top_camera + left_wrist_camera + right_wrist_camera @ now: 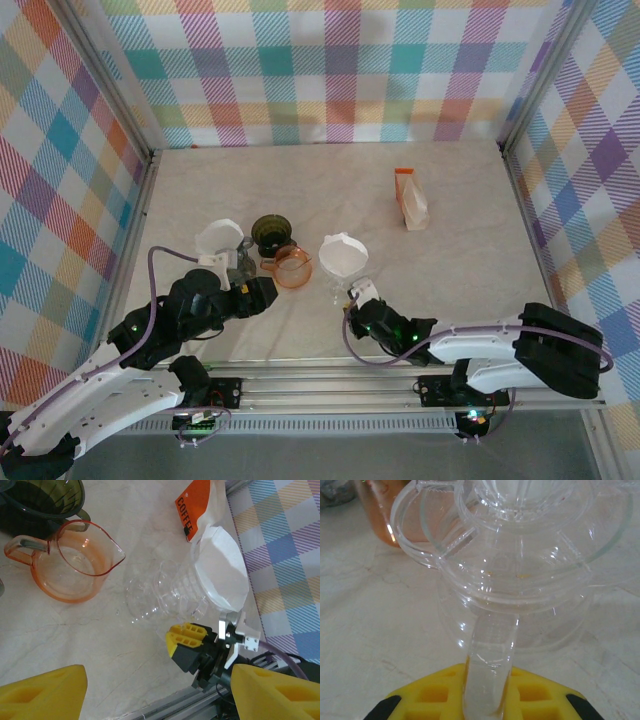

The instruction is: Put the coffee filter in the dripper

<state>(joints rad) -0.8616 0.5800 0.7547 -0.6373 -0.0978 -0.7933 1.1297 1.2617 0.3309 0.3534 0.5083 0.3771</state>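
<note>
Near the table's (450,250) left edge a second white paper (218,238) stood open; its support could not be made out. The left gripper (258,292) hung just beside it, jaws wide, holding nothing. A dark green dripper (271,232) and an orange jug (292,268) stood to its right. Toward the middle of the near edge, the coffee filter (342,254) sat inside the clear dripper (165,592), its rim proud of the cup. The right gripper (487,692) was closed narrowly on that dripper's handle. A coffee bag (411,198) stood toward the far right corner.

Assessment: the filter is light, soft paper that creases easily; take it by the rim. The dripper is rigid, smooth and probably slippery; the handle is the sound hold.
</note>
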